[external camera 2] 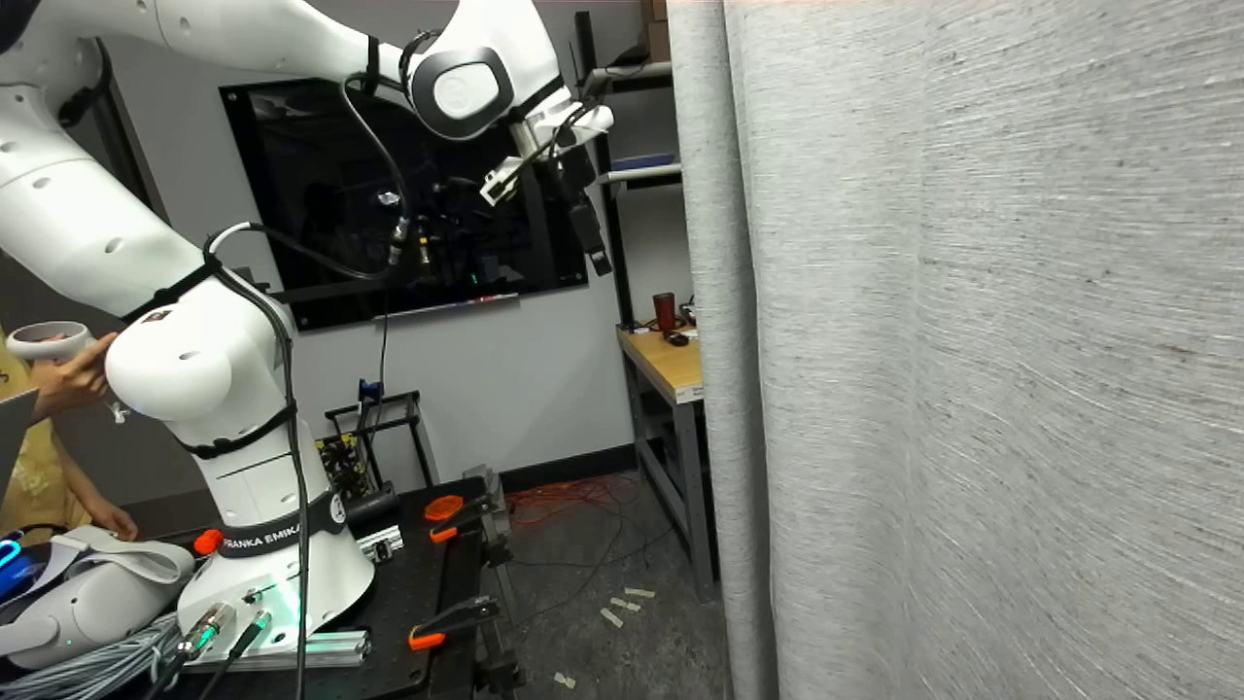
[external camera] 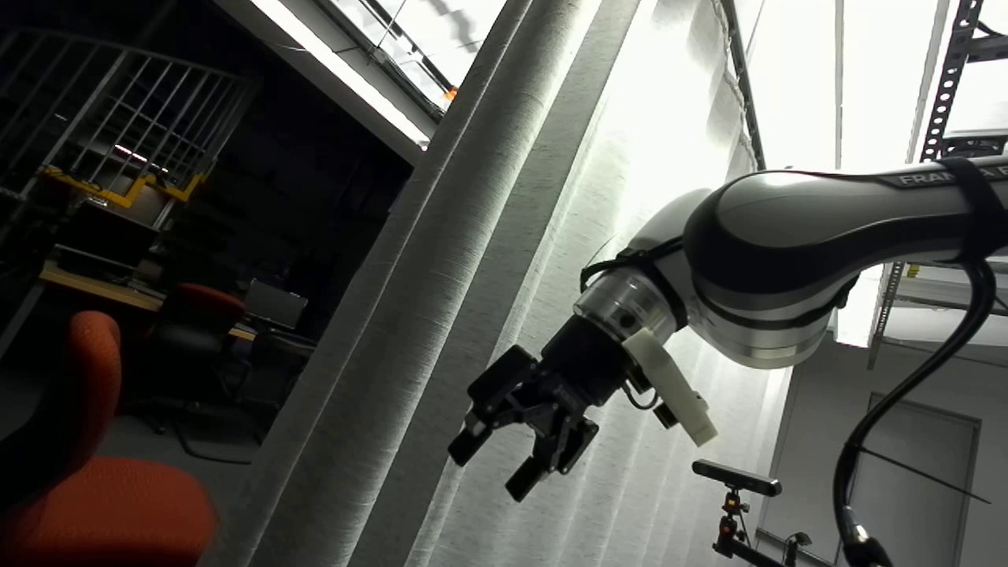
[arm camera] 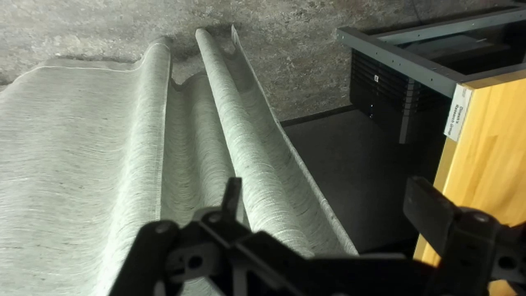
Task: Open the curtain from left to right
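Mottled floor point(arm camera: 304, 61) is showing beyond the curtain point(arm camera: 78, 172), which is hanging beside the widely parted, empty jaws; success is probably hinging on straddling the free edge point(arm camera: 304, 167) deeply, pinching, then drawing smoothly sideways.

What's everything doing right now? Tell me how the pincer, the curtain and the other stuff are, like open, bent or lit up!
Pincer: open, nothing gripped
Curtain: hanging in folds, not gripped; how far open is unclear
Robot arm: bent
Ceiling light: lit
Red cup: upright on the desk
White headset: resting beside the robot's base
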